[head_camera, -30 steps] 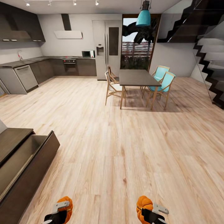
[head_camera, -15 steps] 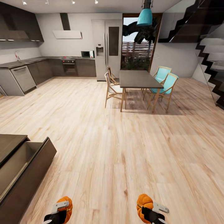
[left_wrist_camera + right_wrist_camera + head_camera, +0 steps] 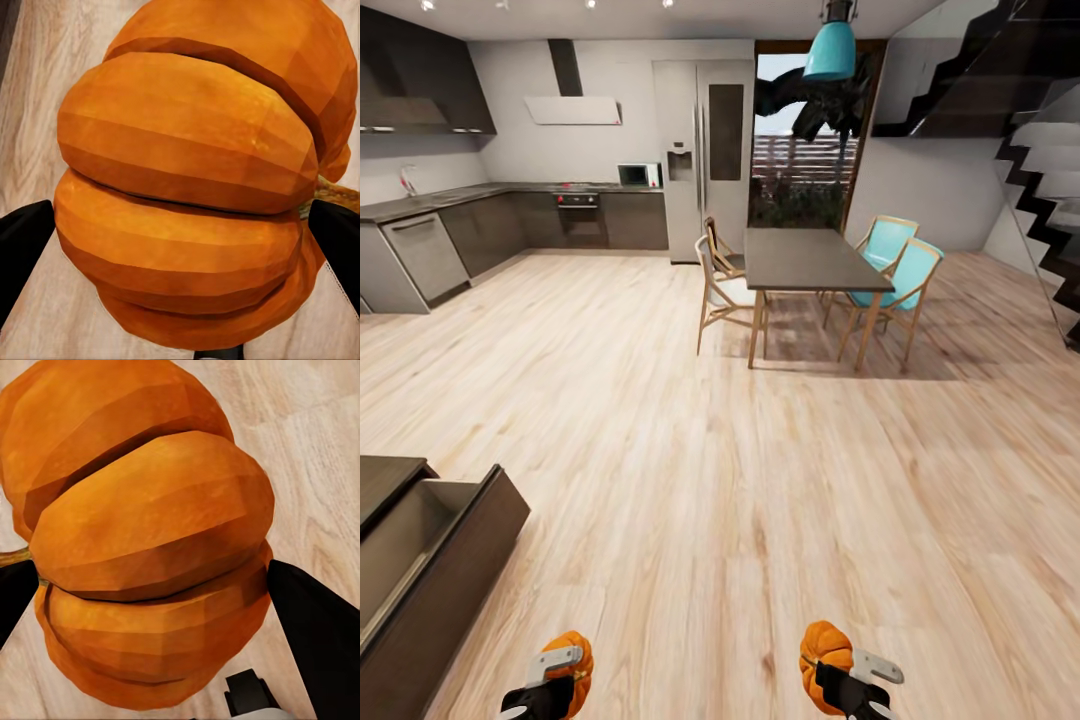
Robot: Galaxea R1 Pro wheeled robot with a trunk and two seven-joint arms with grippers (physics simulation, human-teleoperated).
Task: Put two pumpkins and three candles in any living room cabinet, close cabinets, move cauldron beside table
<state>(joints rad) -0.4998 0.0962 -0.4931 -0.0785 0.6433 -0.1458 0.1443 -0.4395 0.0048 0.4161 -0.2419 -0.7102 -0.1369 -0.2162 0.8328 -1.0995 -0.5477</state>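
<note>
Two pumpkins are carried low at the near edge of the head view, one in each hand. A dark-brown cabinet (image 3: 430, 575) is seen at the left with its front pulled open, just beside the left arm's side of the floor. Farther off, a dining table (image 3: 805, 258) is ringed by wooden and turquoise chairs (image 3: 900, 285), well apart from the robot. Nothing is found between the hands and the cabinet.

The left pumpkin (image 3: 195, 187) is clamped in the left hand (image 3: 550, 680), its black fingers (image 3: 22, 247) pressed against both sides. The right pumpkin (image 3: 142, 547) is likewise gripped by the right hand (image 3: 845, 680).

Pale wood plank floor (image 3: 710, 450) is spread below. Kitchen counters (image 3: 510, 215), a fridge (image 3: 705, 150) and a staircase (image 3: 1030, 150) are set along the far walls.
</note>
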